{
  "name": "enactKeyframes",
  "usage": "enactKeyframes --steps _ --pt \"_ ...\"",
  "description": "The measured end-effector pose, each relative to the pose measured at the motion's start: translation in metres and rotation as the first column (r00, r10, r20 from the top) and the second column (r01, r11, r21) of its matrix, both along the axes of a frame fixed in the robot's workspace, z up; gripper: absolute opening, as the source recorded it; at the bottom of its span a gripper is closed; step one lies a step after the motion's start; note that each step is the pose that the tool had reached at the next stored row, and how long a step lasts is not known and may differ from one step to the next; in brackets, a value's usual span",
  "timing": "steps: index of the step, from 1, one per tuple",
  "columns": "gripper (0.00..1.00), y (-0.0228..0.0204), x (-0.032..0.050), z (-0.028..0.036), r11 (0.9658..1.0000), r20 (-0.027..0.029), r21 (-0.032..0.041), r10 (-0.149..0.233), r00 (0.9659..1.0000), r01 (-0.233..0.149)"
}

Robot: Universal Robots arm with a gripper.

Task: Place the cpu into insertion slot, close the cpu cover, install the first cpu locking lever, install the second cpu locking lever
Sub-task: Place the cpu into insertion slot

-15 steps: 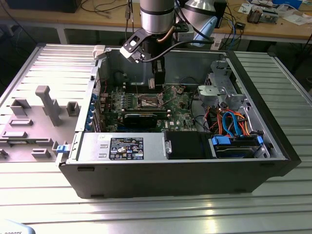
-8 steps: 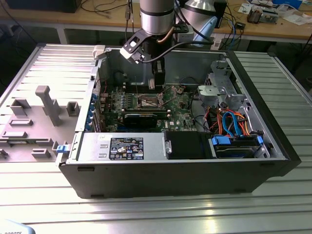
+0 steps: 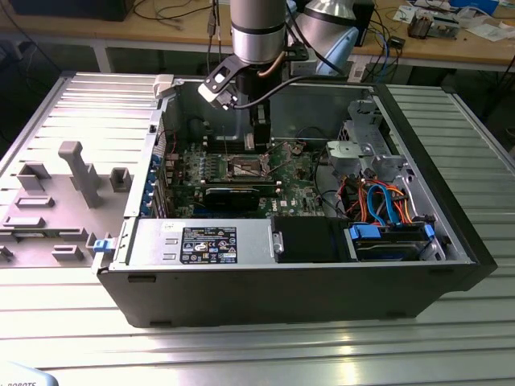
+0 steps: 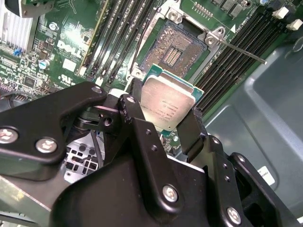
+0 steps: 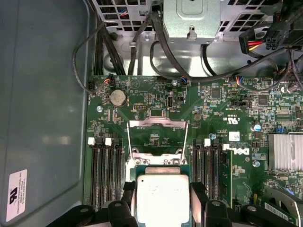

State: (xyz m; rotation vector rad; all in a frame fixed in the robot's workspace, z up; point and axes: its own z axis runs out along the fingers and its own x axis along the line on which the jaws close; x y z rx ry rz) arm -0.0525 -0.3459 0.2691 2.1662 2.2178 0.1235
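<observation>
The arm [image 3: 257,32] reaches down into an open computer case [image 3: 282,273] that lies on a ribbed metal worktop [image 3: 241,346]. In both wrist views the gripper [image 4: 163,113] has its black fingers [image 4: 191,127] closed on two opposite edges of the cpu [image 4: 168,106], whose dull silver top faces the cameras. The cpu hangs clear of the green board [image 5: 222,109], just beside the insertion slot [image 4: 177,45] and partly overlapping its near rim in the first wrist view; it is not seated. The slot is uncovered, with its dark field of contacts bare inside the silvery rim. The cover [image 5: 156,124] stands swung up at the far side of the slot, and the board shows through its window. A thin lever [image 4: 241,51] sticks out free from a corner of the slot, above the memory slots [image 4: 118,38] that run along both sides. In the exterior view the fingers sit low over the middle of the board, with a long black card [image 3: 233,193] lying just in front of the slot.
</observation>
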Motion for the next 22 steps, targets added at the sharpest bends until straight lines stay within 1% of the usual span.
enactKeyframes --steps 9,12,15,17,20,22 --pt "0.54 0.0000 -0.0003 -0.0002 1.0000 0.0000 0.0001 0.000 1.0000 0.000" --pt "0.54 0.0001 -0.0021 -0.0006 1.0000 0.0001 0.0002 0.000 1.0000 0.000" --pt "0.54 0.0004 -0.0058 -0.0020 1.0000 0.0002 0.0003 0.000 1.0000 0.000" --pt "0.54 0.0006 -0.0083 -0.0056 1.0000 0.0001 0.0002 0.000 1.0000 0.000" --pt "0.54 0.0008 -0.0092 -0.0104 1.0000 0.0000 0.0000 -0.001 1.0000 0.001" --pt "0.54 0.0009 -0.0102 -0.0166 1.0000 0.0001 0.0001 -0.008 1.0000 0.008"
